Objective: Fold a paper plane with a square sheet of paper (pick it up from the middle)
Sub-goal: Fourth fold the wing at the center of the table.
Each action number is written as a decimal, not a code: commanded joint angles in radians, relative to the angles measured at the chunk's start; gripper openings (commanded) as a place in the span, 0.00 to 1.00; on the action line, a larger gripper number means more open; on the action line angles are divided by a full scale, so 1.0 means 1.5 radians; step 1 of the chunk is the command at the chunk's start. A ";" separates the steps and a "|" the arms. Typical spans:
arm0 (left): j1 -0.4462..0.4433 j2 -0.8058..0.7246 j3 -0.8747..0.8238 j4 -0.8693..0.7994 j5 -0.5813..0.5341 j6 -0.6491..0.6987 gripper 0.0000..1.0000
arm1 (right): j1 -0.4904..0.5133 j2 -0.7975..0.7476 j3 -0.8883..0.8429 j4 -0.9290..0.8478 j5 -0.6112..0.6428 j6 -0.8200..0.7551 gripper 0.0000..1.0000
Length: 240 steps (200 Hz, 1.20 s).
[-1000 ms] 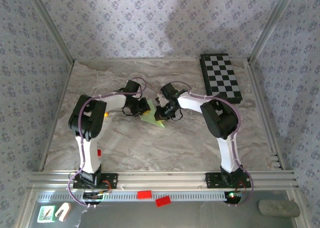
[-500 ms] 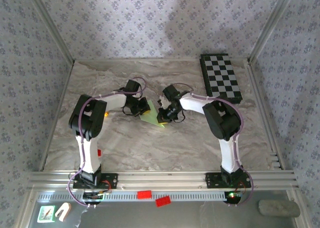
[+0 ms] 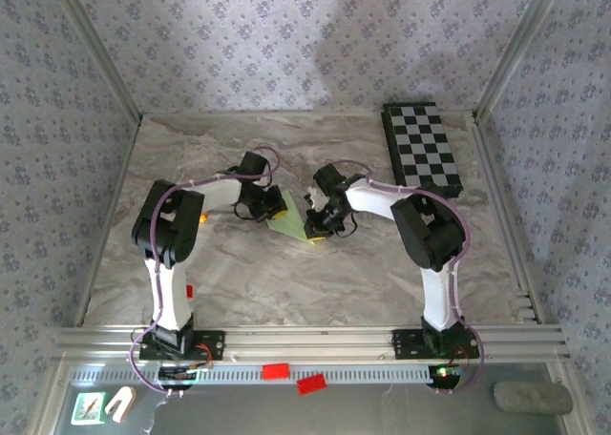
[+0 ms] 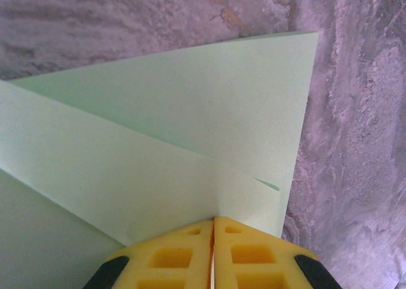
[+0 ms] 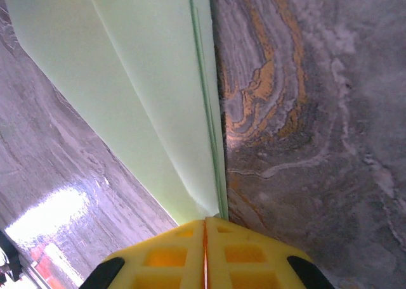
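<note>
Green paper point(image 3: 291, 225) lies folded into a pointed wedge; more folds seem needed. Left claw point(image 4: 214, 222) and right claw point(image 5: 205, 224) press it, clenched.

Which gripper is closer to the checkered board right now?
Right. The right gripper is at the right edge of the green paper, on the side of the checkered board in the far right corner. The left gripper is on the paper's left, farther away.

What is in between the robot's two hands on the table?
The folded green paper lies between the left gripper and the right gripper, flat on the table, as the top view shows.
</note>
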 commanded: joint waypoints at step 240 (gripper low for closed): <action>0.000 0.060 -0.028 -0.077 -0.082 0.006 0.09 | -0.005 -0.055 -0.118 -0.034 0.046 0.015 0.08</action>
